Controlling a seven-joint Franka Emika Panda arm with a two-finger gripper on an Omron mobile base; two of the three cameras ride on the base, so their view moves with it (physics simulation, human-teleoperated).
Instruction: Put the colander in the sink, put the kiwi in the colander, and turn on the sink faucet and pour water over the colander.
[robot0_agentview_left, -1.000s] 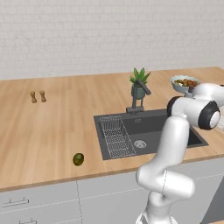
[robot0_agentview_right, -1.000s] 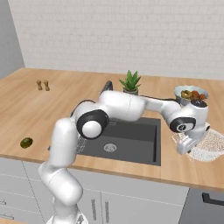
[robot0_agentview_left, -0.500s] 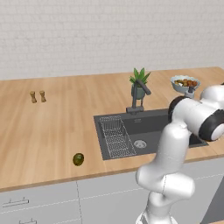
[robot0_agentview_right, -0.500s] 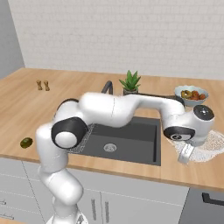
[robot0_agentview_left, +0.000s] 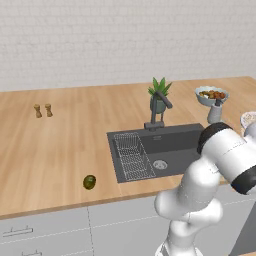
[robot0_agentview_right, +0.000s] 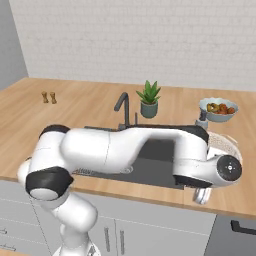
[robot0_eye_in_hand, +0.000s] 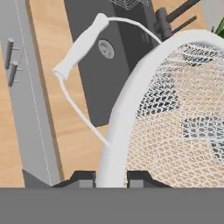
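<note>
The white colander (robot0_eye_in_hand: 175, 122) is close up in the hand view, its mesh over the wooden counter beside the sink (robot0_eye_in_hand: 118, 57). My gripper (robot0_eye_in_hand: 112, 177) is shut on the colander's near rim, with a dark fingertip (robot0_eye_in_hand: 85, 178) pressed against each side. The colander's long handle (robot0_eye_in_hand: 81, 46) reaches over the basin. From the right base view, the colander (robot0_agentview_right: 226, 145) is right of the sink (robot0_agentview_right: 150, 157), partly behind my arm, with the gripper (robot0_agentview_right: 202, 194) at the counter's front edge. The kiwi (robot0_agentview_left: 89, 182) lies on the counter left of the sink (robot0_agentview_left: 155, 150). The faucet (robot0_agentview_left: 159, 107) stands behind the basin.
Next to the faucet is a potted plant (robot0_agentview_left: 159, 94). A pale bowl of orange-red food (robot0_agentview_left: 211, 95) and a small grey object (robot0_agentview_left: 215, 113) are at the back right. Two wooden shakers (robot0_agentview_left: 42, 110) stand far left. My arm (robot0_agentview_right: 130, 147) stretches across the sink.
The arm has swung lower and forward. The hand, already at the colander's rim, has moved toward the counter's front, carrying the colander with it. The kiwi has not moved.
</note>
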